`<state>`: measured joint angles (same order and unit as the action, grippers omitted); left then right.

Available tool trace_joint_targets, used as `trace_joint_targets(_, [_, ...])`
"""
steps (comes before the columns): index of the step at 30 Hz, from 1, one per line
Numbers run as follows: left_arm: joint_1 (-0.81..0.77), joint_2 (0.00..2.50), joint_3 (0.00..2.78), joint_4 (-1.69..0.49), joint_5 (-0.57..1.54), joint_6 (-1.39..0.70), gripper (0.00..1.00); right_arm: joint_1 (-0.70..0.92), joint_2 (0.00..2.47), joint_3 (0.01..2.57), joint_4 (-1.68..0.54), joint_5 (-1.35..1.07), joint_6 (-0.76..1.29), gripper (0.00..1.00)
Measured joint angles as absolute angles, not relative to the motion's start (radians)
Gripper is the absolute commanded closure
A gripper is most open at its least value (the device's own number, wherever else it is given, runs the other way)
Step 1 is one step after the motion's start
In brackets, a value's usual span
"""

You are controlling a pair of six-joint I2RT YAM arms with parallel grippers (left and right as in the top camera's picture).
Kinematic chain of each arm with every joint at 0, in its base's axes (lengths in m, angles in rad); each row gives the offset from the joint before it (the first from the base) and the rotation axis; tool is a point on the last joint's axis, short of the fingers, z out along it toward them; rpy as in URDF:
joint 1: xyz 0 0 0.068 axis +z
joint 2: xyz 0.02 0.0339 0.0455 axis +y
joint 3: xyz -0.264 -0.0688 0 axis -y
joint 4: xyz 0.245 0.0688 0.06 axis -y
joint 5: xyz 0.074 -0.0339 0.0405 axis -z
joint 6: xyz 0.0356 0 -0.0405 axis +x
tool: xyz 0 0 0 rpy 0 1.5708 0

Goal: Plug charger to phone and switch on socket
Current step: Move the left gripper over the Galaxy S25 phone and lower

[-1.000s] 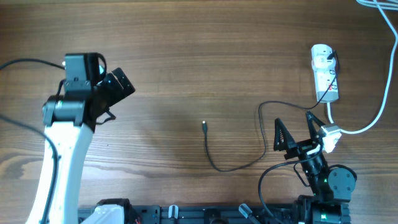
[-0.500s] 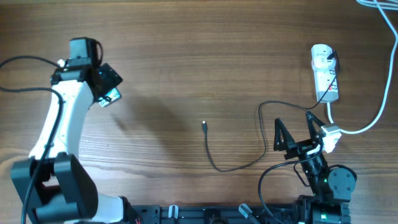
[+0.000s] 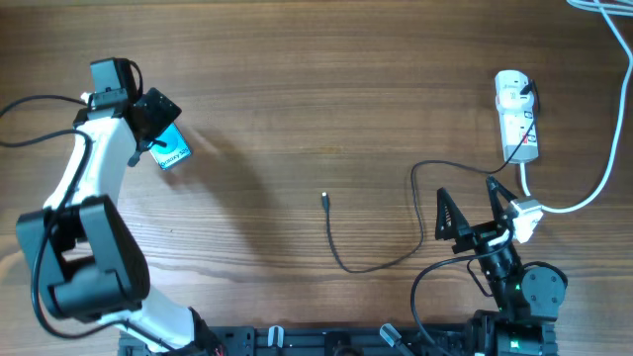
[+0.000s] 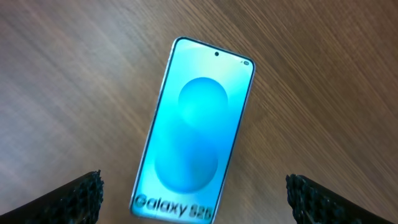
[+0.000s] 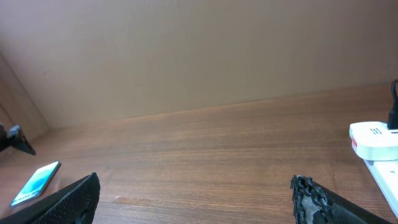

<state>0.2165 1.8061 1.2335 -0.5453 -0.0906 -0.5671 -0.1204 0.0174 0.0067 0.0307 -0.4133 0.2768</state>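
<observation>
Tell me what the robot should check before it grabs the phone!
1. Left gripper open wide: ok.
2. Phone lying flat on the table, screen up, below the left gripper: ok.
3. Phone already gripped: not ok, nothing is touching it.
4. Charger plug tip lying free, nothing on top of it: ok.
5. Right gripper open and empty, ready for the plug tip: ok.
6. Socket switched on: cannot tell, its switch is too small to see.
</observation>
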Motion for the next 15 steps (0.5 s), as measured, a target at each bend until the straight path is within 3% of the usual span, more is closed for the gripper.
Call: trace_joint_targets(15, [0.216,1.963,1.234,-0.424,-0.084,-0.537,0.00,-0.120,0.017,0.007,0.031,-0.413,0.277,0.00])
